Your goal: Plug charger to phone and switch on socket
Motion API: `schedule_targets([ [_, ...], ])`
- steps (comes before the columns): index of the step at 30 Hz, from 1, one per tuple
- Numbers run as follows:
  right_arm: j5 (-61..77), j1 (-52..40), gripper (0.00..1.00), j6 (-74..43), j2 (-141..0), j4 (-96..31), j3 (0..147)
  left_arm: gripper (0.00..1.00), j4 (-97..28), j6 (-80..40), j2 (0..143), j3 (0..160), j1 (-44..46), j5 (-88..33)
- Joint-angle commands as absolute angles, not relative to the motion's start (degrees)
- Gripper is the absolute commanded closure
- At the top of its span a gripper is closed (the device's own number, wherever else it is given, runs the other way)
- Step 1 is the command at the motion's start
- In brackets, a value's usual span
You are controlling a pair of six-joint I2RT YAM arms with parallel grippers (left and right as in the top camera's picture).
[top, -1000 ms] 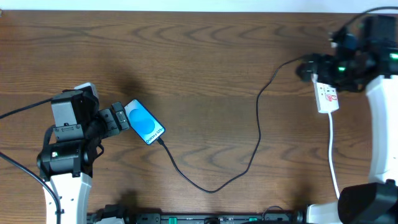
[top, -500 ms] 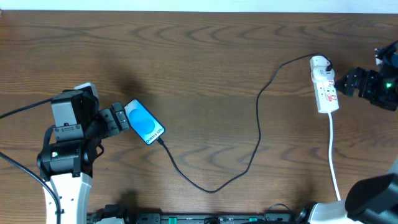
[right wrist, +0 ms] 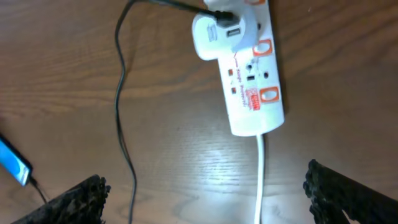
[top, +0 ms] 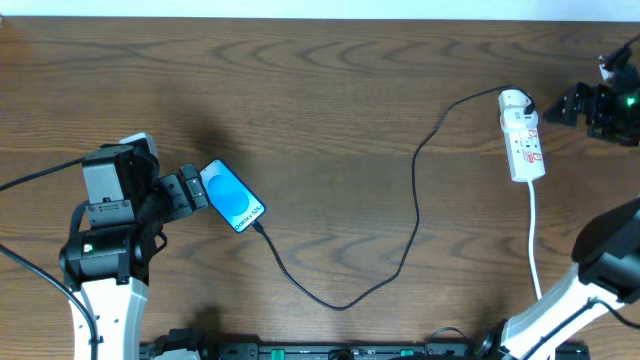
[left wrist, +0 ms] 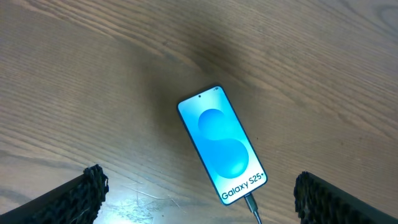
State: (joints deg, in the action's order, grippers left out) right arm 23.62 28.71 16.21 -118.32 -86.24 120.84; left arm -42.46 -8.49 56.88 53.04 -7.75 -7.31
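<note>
Phone (left wrist: pixel 222 144) reads "Galaxy S25"; socket (right wrist: pixel 249 68) print blurred; left claw (left wrist: pixel 199 196), right claw (right wrist: pixel 205 193) wide, empty.

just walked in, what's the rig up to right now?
The charger is plugged into the phone at its lower end and runs to a white adapter seated in the socket. The left pincer sits open beside the phone, not touching it. The right pincer hovers open just right of the socket, holding nothing. Whether the socket's switch is on cannot be told.
</note>
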Motion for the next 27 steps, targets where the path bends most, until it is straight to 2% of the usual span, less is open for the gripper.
schedule_targets([
  [1, 24.9, 28.8, 0.01, 18.5, -120.2, -85.9, 123.0, 0.02, -42.6, -7.5, 57.0, 53.6, -7.5, -6.6],
  [14, 25.2, 27.2, 0.01, 28.0, -122.6, -82.5, 122.9, 0.02, -42.6, -7.5, 57.0, 53.6, -7.5, -6.6],
  [27, 25.2, 23.4, 0.01, 27.2, -123.5, -77.5, 122.8, 0.02, -42.6, -7.5, 57.0, 53.6, -7.5, -6.6],
])
